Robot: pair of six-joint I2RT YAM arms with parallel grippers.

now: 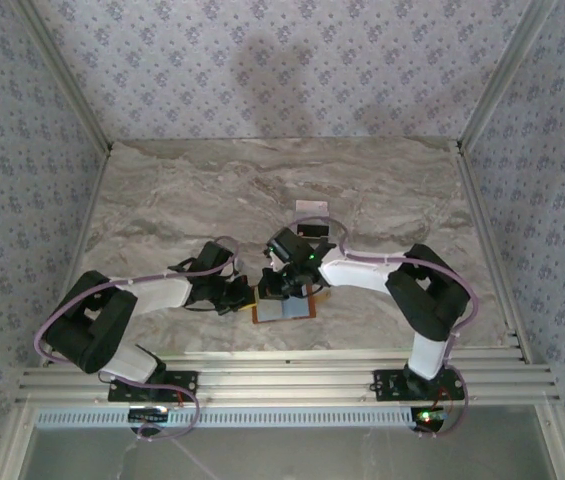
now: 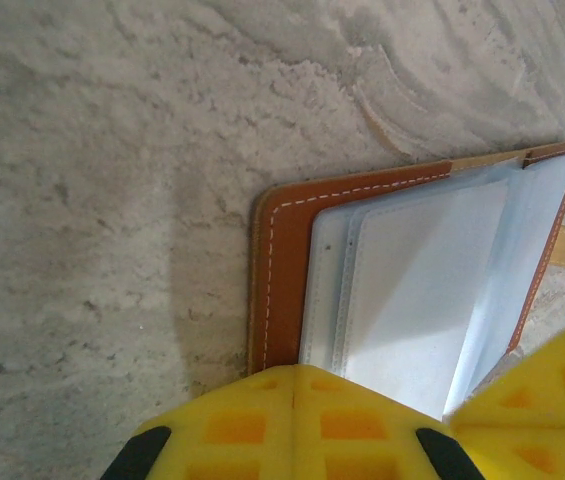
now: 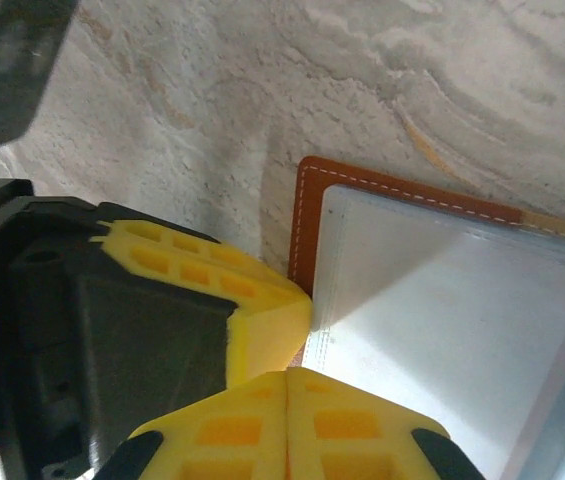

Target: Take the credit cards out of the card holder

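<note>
Overhead, the card holder (image 1: 287,312) lies open on the tabletop (image 1: 162,200) near its front edge, with both arms bent in over it. A small pale-and-black box sits just behind the right gripper. Closer in, the left wrist view gives the brown stitched cover and the clear sleeves (image 2: 412,290) fanned on it; the left fingers (image 2: 232,425) are closed pad to pad at the holder's edge. From the right wrist, the right fingers (image 3: 352,430) are likewise pressed together at a sleeve's corner. Whether either pair pinches anything thin I cannot tell. Grey-veined marble covers the tabletop, and flower-patterned walls (image 1: 262,60) enclose it
</note>
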